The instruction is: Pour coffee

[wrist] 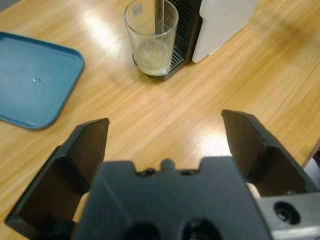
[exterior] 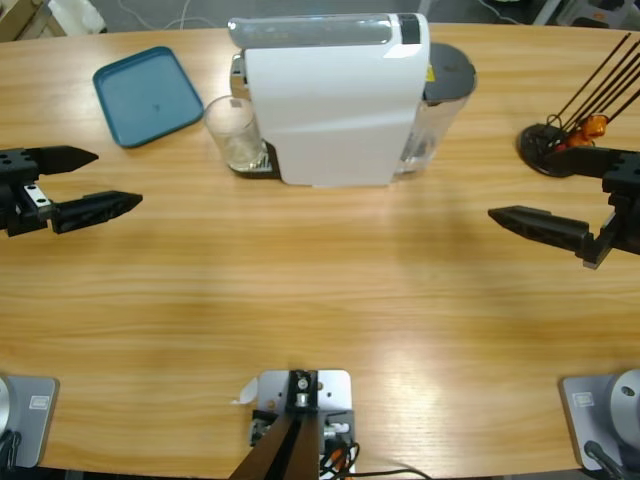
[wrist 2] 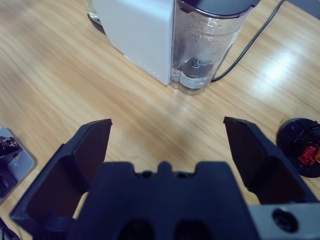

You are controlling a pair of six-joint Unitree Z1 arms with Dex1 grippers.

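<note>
A small clear glass (exterior: 232,132) stands on the drip tray of a white coffee machine (exterior: 330,100), under its spout. In the left wrist view the glass (wrist: 151,37) holds a little pale yellowish coffee (wrist: 153,56) at its bottom, with a thin pale line running down inside it. My left gripper (exterior: 105,180) hovers open at the table's left edge, empty, well short of the glass; the left wrist view looks along this gripper (wrist: 165,130). My right gripper (exterior: 530,188) is open and empty at the right edge, and this gripper (wrist 2: 167,130) faces the machine's clear water tank (wrist 2: 205,50).
A teal tray (exterior: 148,95) lies at the back left, beside the glass. A black capsule stand (exterior: 545,145) with thin rods and orange capsules (exterior: 590,125) sits at the back right, close to my right gripper. A black cable (wrist 2: 250,45) trails from behind the machine.
</note>
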